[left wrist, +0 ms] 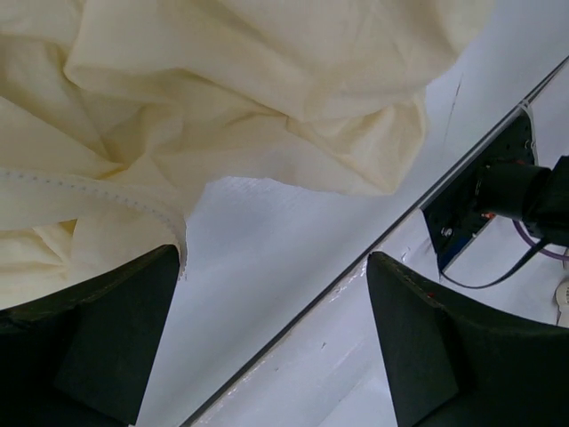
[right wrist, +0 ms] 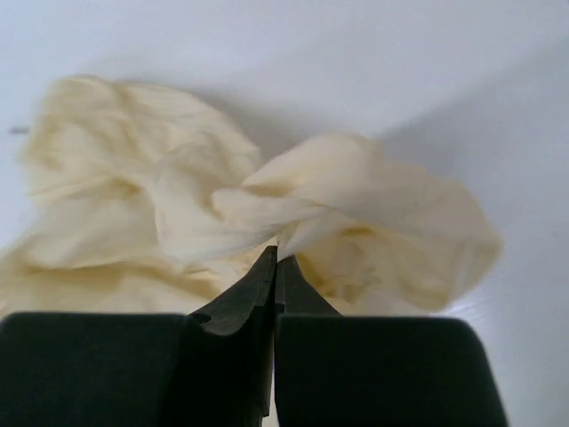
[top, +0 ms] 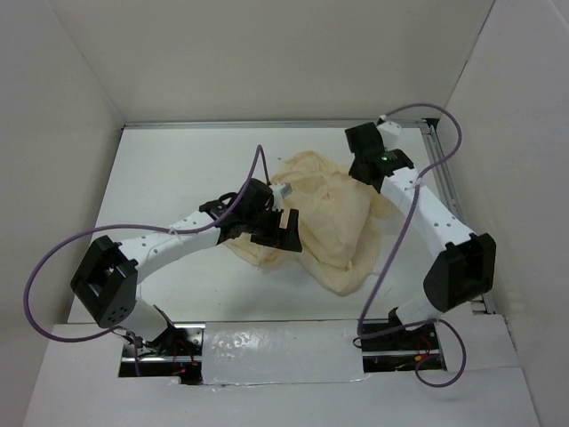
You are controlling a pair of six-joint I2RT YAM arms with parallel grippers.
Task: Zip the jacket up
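Left gripper (left wrist: 273,267) at the jacket's (top: 331,222) near-left hem, jaws wide apart, gripping nothing. Jacket crumpled in a heap on the table (top: 178,173). Right gripper (right wrist: 276,256) at jacket's far-right edge, jaws pinching a fold.

The jacket (top: 333,222) is plain cream to pale yellow, with no print. In the left wrist view a line of grey-blue zip teeth runs along one edge. The tabletop (top: 178,169) is white. The left arm (top: 169,242) and right arm (top: 436,213) have white links and black joints. The left hand (left wrist: 271,267) and right hand (right wrist: 274,267) are black, and the cables (top: 261,165) are purple.
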